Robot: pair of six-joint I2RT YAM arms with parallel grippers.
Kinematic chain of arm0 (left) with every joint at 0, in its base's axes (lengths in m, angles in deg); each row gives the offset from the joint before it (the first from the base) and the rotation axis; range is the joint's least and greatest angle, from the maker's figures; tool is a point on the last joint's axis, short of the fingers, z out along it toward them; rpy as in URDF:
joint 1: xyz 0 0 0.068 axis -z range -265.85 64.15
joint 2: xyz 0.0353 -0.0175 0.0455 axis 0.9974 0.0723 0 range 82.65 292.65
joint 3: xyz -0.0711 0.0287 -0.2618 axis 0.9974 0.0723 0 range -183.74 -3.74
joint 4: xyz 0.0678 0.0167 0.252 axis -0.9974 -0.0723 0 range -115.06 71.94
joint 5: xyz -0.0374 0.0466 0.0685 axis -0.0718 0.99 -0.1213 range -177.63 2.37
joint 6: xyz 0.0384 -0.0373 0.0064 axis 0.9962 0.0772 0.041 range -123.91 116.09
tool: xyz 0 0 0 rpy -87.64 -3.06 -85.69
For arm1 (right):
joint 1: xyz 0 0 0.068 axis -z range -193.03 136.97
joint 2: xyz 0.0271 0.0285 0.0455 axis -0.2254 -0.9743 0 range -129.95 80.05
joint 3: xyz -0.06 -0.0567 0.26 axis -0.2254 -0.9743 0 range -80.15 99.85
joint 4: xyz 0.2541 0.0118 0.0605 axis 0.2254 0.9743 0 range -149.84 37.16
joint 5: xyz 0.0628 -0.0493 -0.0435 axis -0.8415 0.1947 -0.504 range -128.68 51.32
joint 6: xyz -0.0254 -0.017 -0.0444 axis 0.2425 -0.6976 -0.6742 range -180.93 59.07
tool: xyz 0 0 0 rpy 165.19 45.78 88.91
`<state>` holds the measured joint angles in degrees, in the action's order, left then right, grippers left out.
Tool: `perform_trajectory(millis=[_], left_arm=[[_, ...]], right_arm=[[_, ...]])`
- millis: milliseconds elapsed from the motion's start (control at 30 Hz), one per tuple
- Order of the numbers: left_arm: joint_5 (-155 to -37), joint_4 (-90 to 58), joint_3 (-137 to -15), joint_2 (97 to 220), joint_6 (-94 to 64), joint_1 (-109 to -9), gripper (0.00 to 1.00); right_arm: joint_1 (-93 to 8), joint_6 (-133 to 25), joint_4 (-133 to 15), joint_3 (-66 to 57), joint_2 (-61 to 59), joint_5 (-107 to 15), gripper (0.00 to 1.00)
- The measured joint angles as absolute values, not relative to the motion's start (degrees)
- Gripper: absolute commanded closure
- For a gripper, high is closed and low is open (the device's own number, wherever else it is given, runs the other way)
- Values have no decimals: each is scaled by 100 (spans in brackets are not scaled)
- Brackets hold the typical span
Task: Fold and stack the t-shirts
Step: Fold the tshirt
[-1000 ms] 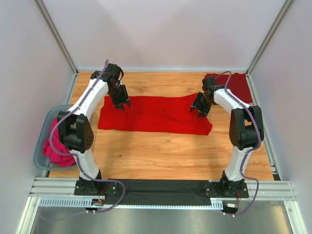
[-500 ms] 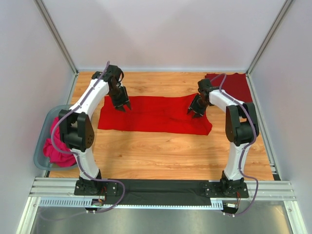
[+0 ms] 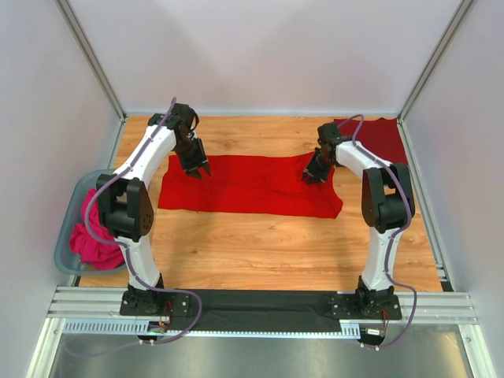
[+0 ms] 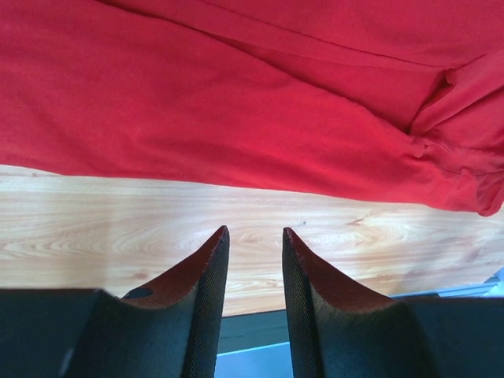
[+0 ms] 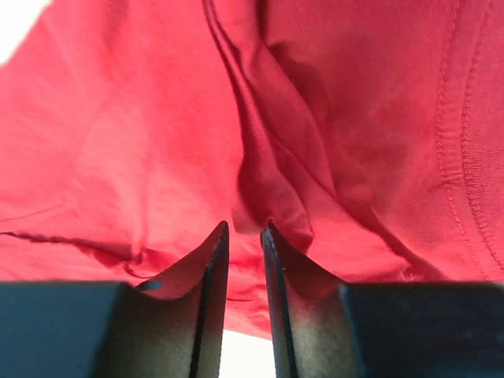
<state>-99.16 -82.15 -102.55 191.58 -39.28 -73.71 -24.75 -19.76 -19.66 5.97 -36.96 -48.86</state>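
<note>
1. The left pincer [image 4: 253, 230] stands partly open and holds nothing. It hangs over the left part of the bright red t-shirt [image 3: 252, 187].
2. The right pincer [image 5: 244, 224] is narrow, its tips at a raised fold of that shirt. I cannot tell whether it grips.
3. Only the overhead view shows the maroon t-shirt [image 3: 386, 138], in the far right corner.

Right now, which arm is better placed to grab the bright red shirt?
Right: the right gripper straddles a fold of the bright red shirt; the left gripper hangs well above the cloth.
</note>
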Motion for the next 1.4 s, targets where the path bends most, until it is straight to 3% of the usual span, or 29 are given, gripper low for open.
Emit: perform_trajectory(millis=[467,767,900,1133,1400], left_arm=[[-9933,-8191,-10259,19164,-3930,-7432,60],[-9929,-8196,-10259,19164,-3913,-7432,60],[-9914,-8204,-10257,19164,-3891,-7437,60],[-9914,-8209,-10257,19164,-3887,-7443,60],[-9916,-8207,-10257,19164,-3889,-7465,60]], right_arm=[[-2480,-1242,-715,591,-3637,-4425,74],[-2541,-798,-694,495,-3616,-4414,74],[-2560,-728,-739,479,-3616,-4409,80],[-2560,-722,-739,475,-3616,-4307,99],[-2563,-814,-722,709,-3616,-4261,100]])
